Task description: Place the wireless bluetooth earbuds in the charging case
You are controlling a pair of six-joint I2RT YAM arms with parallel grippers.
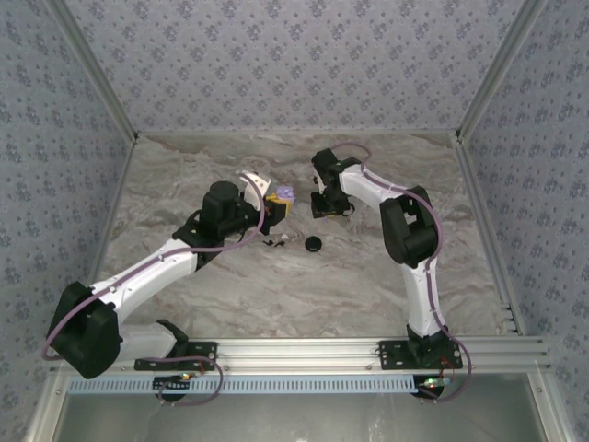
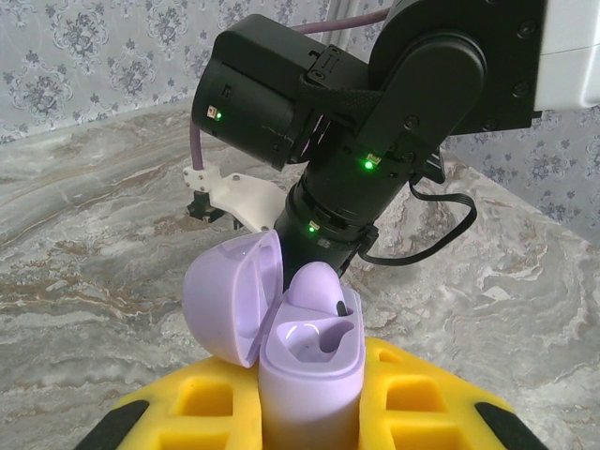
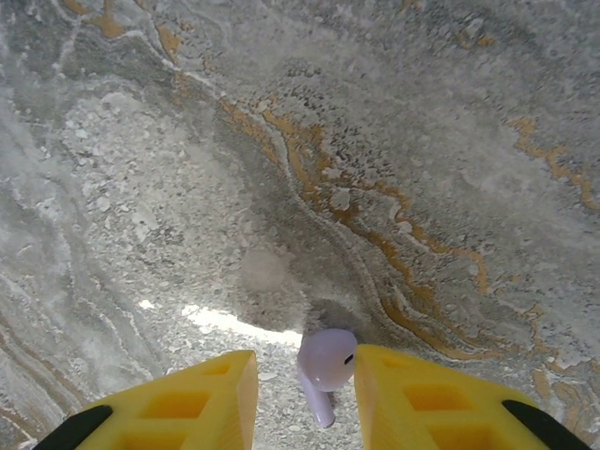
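The lilac charging case [image 2: 309, 366] stands upright with its lid [image 2: 230, 295] swung open to the left, and my left gripper [image 2: 309, 398] is shut on its body between yellow fingers [image 2: 427, 403]. One earbud [image 2: 317, 284] sits in the far socket; the near socket is hollow. In the top view the case [image 1: 286, 194] is held above mid-table. Another earbud [image 3: 326, 362] lies on the marble table between the yellow fingers of my right gripper [image 3: 303, 364]. It touches the right finger [image 3: 394, 394], with a gap to the left one, so that gripper is open. My right gripper [image 1: 328, 206] hangs just right of the case.
A black round disc [image 1: 314, 244] lies on the table in front of the grippers, with a few small dark and white bits [image 1: 276, 242] to its left. Patterned walls close in three sides, and an aluminium rail [image 1: 304, 350] runs along the near edge.
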